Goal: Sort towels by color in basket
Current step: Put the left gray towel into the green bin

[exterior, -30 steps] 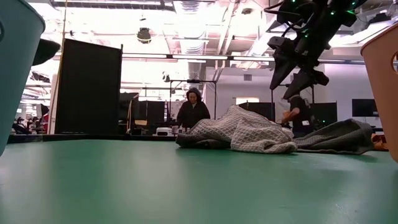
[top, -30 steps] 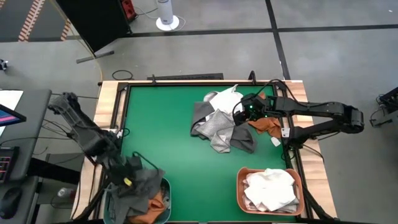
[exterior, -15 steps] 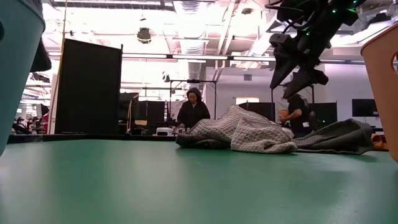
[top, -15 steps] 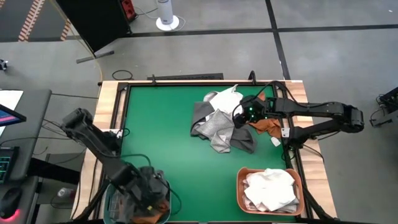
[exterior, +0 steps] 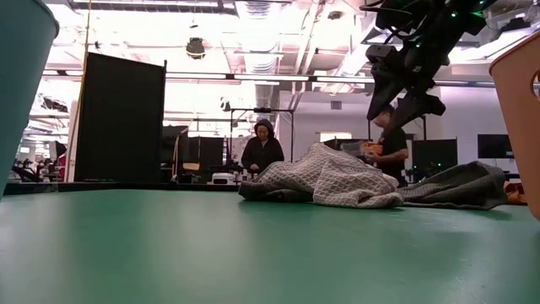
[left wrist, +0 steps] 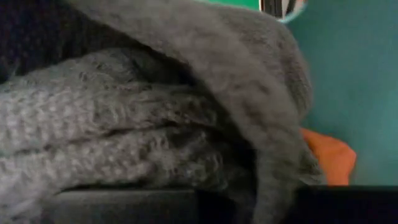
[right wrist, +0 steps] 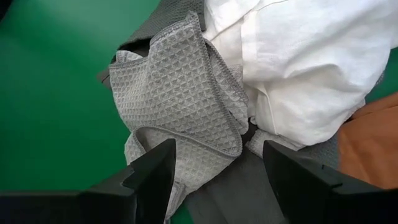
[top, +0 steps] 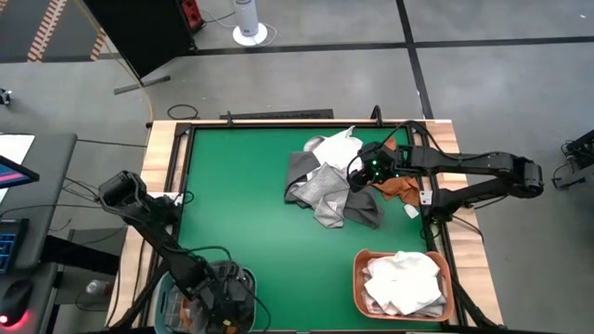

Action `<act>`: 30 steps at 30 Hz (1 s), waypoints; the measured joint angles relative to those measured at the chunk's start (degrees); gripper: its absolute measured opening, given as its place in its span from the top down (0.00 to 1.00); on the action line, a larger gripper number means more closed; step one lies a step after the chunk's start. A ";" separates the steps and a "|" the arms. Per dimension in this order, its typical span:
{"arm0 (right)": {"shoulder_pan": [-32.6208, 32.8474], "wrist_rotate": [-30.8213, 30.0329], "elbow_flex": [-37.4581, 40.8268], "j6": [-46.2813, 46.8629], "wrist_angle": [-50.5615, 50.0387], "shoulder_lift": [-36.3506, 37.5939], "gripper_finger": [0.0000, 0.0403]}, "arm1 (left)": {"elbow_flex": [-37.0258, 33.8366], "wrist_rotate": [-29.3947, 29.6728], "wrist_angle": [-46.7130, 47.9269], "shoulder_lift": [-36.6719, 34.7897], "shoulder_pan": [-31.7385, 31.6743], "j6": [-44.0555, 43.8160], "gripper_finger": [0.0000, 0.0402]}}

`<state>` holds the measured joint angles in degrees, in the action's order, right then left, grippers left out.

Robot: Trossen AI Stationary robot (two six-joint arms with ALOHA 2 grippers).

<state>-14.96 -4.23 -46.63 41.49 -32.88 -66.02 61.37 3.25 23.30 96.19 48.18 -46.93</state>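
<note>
While the left gripper (top: 223,295) is sunk into the teal basket (top: 165,295) at the table's near left corner, its fingers nearly shut and buried in dark grey cloth (left wrist: 155,124), whether it grips that cloth or merely presses on it cannot be told. Its wrist view shows folds of grey fabric with a scrap of orange towel (left wrist: 329,158) beside the basket's teal wall.

The right gripper (top: 360,173) hangs over the loose pile (top: 329,186) at the far right of the green table (top: 241,204), its fingers spread wide and holding nothing. Beneath it lie a light grey waffle-weave towel (right wrist: 180,93), a white towel (right wrist: 298,62) partly overlapping it, darker grey cloth underneath, and a rust orange towel (top: 397,188) at the pile's right edge. White towels already fill the orange basket (top: 357,278) at the near right.

These cloths look soft, light and limp, so they will likely drape and drag neighbours along when lifted. A raised fold or a free edge seems the best place to pinch. The waffle towel's bordered hem, standing slightly proud of the pile, looks like a good hold, though the white towel resting on it may come along.
</note>
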 joint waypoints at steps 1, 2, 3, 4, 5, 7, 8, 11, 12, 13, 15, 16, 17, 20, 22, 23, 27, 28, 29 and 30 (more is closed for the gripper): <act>0.00 0.00 0.00 -0.02 0.00 0.00 0.33 | -1.14 0.00 -1.73 -0.06 -0.02 -1.19 0.93; 0.00 0.01 0.01 -0.02 0.00 0.00 0.33 | -1.86 0.04 -2.45 -0.15 -0.04 -2.22 0.93; 0.00 0.02 0.00 -0.02 0.00 0.00 0.33 | -2.21 0.01 -2.47 -0.18 -0.23 -3.19 0.93; 0.00 0.02 0.00 -0.04 0.02 0.00 0.33 | -2.31 -0.04 -1.90 -0.18 -0.53 -4.33 0.93; 0.00 0.01 0.00 -0.04 0.01 0.00 0.33 | -2.41 -0.09 -1.03 -0.18 -0.80 -5.54 0.93; 0.00 0.02 0.00 -0.05 0.02 0.02 0.33 | -2.82 -0.32 0.94 -0.16 -1.74 -8.41 0.93; 0.00 0.01 0.00 -0.05 0.02 0.00 0.33 | -3.18 -0.43 1.73 -0.16 -2.20 -10.02 0.92; 0.00 0.02 0.00 -0.06 0.02 0.00 0.33 | -4.64 -0.42 2.97 -0.14 -3.27 -13.44 0.90; 0.00 0.00 0.00 -0.04 0.02 0.00 0.33 | -5.23 -0.44 2.99 -0.14 -3.55 -14.05 0.89; 0.00 0.00 0.00 -0.04 0.04 0.01 0.33 | -5.63 -0.44 3.07 -0.14 -3.90 -14.30 0.88; 0.00 0.00 0.00 -0.04 0.03 0.00 0.33 | -5.93 -0.48 3.75 -0.12 -4.32 -13.77 0.87; 0.00 0.00 0.01 -0.04 0.03 0.00 0.33 | -5.93 -0.18 4.39 -0.10 -4.44 -13.37 0.86; 0.00 0.00 0.00 -0.06 0.02 0.02 0.33 | -5.95 0.28 4.77 -0.10 -4.60 -12.91 0.85; 0.00 0.00 0.00 -0.04 0.02 0.00 0.33 | -5.86 1.58 5.46 -0.05 -4.70 -10.98 0.79; 0.00 0.00 0.00 -0.04 0.04 0.00 0.33 | -5.86 1.76 5.57 -0.03 -4.74 -10.57 0.74; 0.00 0.00 0.00 -0.04 0.04 0.00 0.33 | -5.86 1.78 5.58 -0.03 -4.74 -10.60 0.71; 0.00 -0.02 0.00 -0.04 0.03 0.00 0.33 | -4.36 -0.71 6.18 -0.58 -4.79 -10.69 0.60; 0.00 -0.02 0.00 -0.04 0.03 0.01 0.33 | -3.30 -1.54 7.03 -0.66 -4.85 -10.42 0.58; 0.00 -0.02 0.00 -0.04 0.06 0.00 0.33 | -2.37 -1.75 8.24 -0.78 -4.86 -10.37 0.57; 0.00 -0.02 0.00 -0.04 0.02 0.00 0.33 | -1.35 -1.93 9.07 -0.74 -4.84 -10.33 0.55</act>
<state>-14.96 -4.25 -46.63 41.45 -32.86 -66.02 60.02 1.32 32.38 95.45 43.35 -57.26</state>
